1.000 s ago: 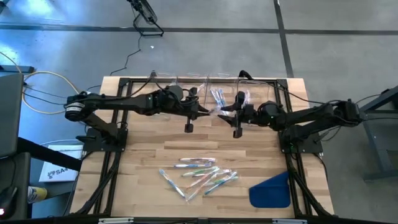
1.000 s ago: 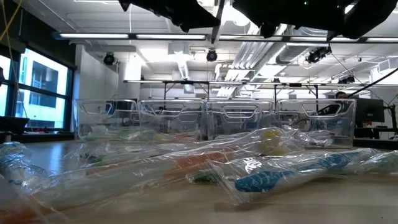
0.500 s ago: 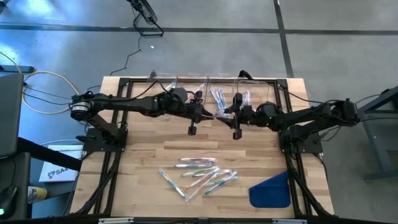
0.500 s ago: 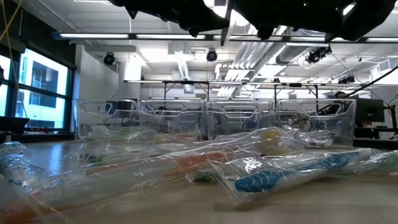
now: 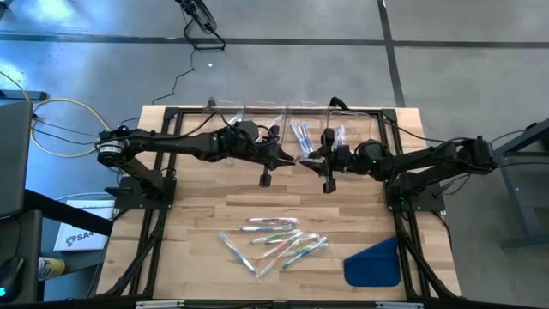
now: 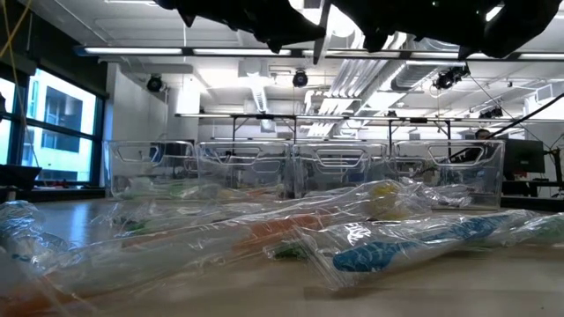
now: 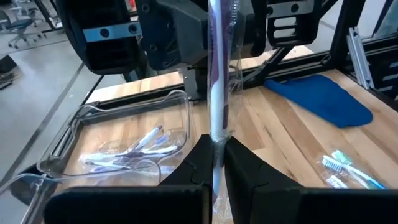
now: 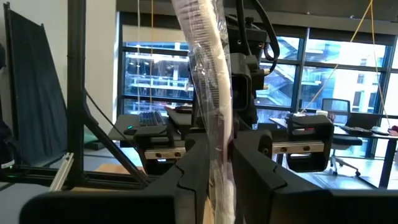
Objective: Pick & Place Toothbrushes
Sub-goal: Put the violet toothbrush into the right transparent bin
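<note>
One wrapped toothbrush [image 7: 217, 74], whitish with purple, sits in clear film [image 8: 208, 68] and stands upright between my two grippers above the far middle of the table. My left gripper [image 5: 290, 158] comes from the table's left and my right gripper [image 5: 310, 155] from its right. They face each other, and only the left is shut on one end; the right is still part open. More wrapped toothbrushes [image 5: 274, 240] lie in a loose heap on the wood near the near edge. Others lie in a clear bin [image 5: 300, 130]. My left gripper [image 7: 214, 152] pinches one end of the wrapped toothbrush [image 7: 216, 134] between its two fingers, coming level from the table's left, fingers across its length. The toothbrush is lifted clear and stands upright just in front of the other gripper. My right gripper [image 8: 214, 146] has the toothbrush, film and all [image 8: 217, 124], between its two part-open fingers, not yet pinched, coming level from the table's right. The toothbrush is clear of the table and stands upright between the two grippers.
A row of clear bins [image 6: 300, 172] stands along the far edge; one below the grippers [image 7: 124, 146] holds several toothbrushes. A blue cloth-like piece [image 5: 375, 262] lies at the near right corner. Black frame rails [image 5: 159, 215] run along the table's sides.
My left gripper has moved a little toward the table's right, carrying the toothbrush up to my right gripper. In the last half second my left arm has still moved slowly, while my right arm has kept still.
</note>
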Action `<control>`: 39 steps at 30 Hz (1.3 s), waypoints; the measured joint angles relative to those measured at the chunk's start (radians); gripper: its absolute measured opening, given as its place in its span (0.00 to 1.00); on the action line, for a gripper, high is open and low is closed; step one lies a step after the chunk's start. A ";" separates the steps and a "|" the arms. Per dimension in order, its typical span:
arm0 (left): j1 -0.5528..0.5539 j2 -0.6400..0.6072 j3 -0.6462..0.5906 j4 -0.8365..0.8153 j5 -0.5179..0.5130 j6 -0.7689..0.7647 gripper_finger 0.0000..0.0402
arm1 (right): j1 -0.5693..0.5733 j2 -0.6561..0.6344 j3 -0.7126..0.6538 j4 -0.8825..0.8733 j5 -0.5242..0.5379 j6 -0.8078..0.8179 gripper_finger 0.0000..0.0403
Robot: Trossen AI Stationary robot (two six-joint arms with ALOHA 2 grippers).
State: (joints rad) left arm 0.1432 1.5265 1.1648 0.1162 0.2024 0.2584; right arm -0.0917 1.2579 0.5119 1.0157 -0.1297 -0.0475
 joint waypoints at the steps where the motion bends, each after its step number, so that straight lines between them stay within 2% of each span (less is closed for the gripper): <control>1: 0.000 0.001 0.000 0.001 0.002 -0.001 0.03 | 0.000 0.000 0.000 0.000 -0.001 0.001 0.16; 9: 0.001 0.077 -0.001 0.115 0.069 -0.029 0.03 | 0.000 0.004 0.001 -0.010 -0.007 0.002 0.16; 16: 0.001 0.078 -0.001 0.122 0.053 -0.027 0.04 | 0.001 0.005 0.001 -0.015 0.037 0.002 0.15; 22: 0.001 0.078 0.000 0.114 0.049 -0.027 0.04 | 0.001 0.005 0.001 -0.018 0.050 -0.004 0.04; 33: 0.001 0.078 0.000 0.120 0.049 -0.028 0.05 | 0.000 0.005 0.001 -0.017 0.050 0.035 0.04; 36: 0.001 0.078 0.000 0.120 0.045 -0.028 0.08 | 0.000 0.005 0.001 -0.017 0.050 0.047 0.04; 39: 0.001 0.078 0.000 0.120 0.034 -0.024 0.16 | 0.000 0.005 0.001 -0.018 0.050 0.062 0.04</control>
State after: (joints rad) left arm 0.1444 1.6043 1.1645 0.2359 0.2359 0.2341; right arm -0.0916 1.2625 0.5129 0.9977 -0.0801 0.0149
